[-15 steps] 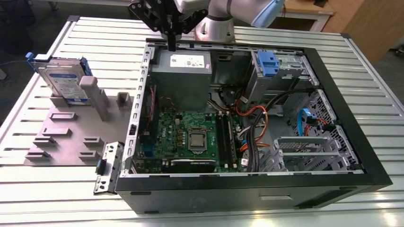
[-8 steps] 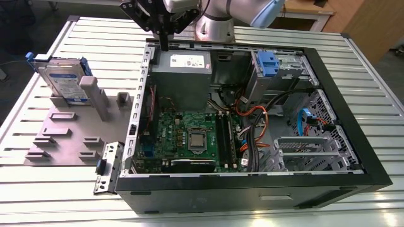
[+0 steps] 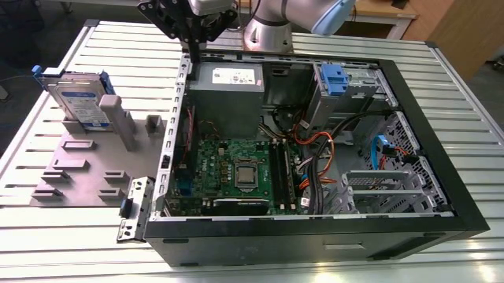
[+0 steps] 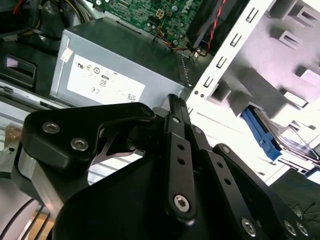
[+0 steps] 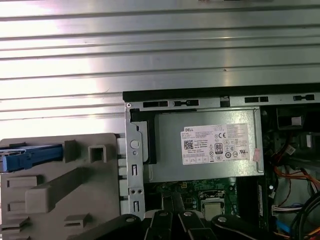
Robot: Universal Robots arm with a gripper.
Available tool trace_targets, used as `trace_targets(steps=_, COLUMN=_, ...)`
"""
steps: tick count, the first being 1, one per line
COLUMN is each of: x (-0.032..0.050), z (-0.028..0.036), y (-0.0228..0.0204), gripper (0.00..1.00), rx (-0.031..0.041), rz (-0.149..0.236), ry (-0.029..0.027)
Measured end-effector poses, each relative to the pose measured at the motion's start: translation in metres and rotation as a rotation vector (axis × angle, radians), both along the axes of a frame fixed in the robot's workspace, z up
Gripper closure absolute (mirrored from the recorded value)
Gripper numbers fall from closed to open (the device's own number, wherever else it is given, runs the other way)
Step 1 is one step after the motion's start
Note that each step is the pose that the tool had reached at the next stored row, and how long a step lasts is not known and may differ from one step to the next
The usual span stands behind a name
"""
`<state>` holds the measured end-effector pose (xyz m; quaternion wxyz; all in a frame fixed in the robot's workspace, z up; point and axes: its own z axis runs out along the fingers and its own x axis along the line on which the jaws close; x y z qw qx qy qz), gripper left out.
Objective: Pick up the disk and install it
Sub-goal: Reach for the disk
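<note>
Claw: clenched, empty, over the back corner of the computer case.
Disk: upright in grey holder, well apart, toward the exterior view's left.

A ribbed silver metal surface carries an open black computer case, lying on its side toward the exterior view's right; a flat grey holder plate lies just beside the case, toward the exterior view's left
</note>
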<state>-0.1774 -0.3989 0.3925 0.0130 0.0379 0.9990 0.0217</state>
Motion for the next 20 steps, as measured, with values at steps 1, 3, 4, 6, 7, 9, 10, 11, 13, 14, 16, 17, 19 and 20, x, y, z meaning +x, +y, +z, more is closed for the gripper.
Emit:
trace_targets(steps=1, x=-0.0019, z=0.0000, y=0.0000, gripper=0.89, rx=-0.0001, rz=0.000, ry=0.0000)
trace_targets(steps=3, x=-0.0051, z=-0.0001, y=0.0000, gripper=0.89, rx=0.0000, rz=0.000, ry=-0.0001)
trace_targets(steps=4, x=-0.0065, z=-0.0001, y=0.0000, gripper=0.89, rx=-0.0001, rz=0.000, ry=0.0000)
trace_targets(steps=6, x=-0.0093, z=-0.0002, y=0.0000, gripper=0.89, rx=0.0000, rz=0.000, ry=-0.0001)
trace_targets(steps=7, x=-0.0106, z=-0.0002, y=0.0000, gripper=0.89, rx=0.0000, rz=0.000, ry=-0.0001)
trace_targets(steps=9, x=-0.0126, z=-0.0002, y=0.0000, gripper=0.89, rx=0.0000, rz=0.000, ry=-0.0001)
trace_targets(steps=10, x=-0.0130, z=-0.0003, y=0.0000, gripper=0.89, rx=0.0001, rz=0.000, ry=-0.0001)
trace_targets(steps=11, x=-0.0132, z=-0.0002, y=0.0000, gripper=0.89, rx=0.0000, rz=0.000, ry=0.0000)
trace_targets(steps=13, x=-0.0133, z=-0.0002, y=0.0000, gripper=0.89, rx=-0.0001, rz=0.000, ry=0.0000)
trace_targets(steps=14, x=-0.0137, z=-0.0002, y=0.0000, gripper=0.89, rx=0.0000, rz=0.000, ry=-0.0001)
trace_targets(steps=16, x=-0.0142, z=-0.0002, y=0.0000, gripper=0.89, rx=0.0000, rz=0.000, ry=0.0000)
trace_targets(steps=17, x=-0.0142, z=-0.0002, y=0.0000, gripper=0.89, rx=0.0000, rz=0.000, ry=0.0000)
trace_targets(steps=19, x=-0.0143, z=-0.0002, y=0.0000, gripper=0.89, rx=0.0000, rz=0.000, ry=0.0000)
trace_targets(steps=20, x=-0.0143, z=-0.0002, y=0.0000, gripper=0.89, rx=0.0000, rz=0.000, ry=-0.0001)
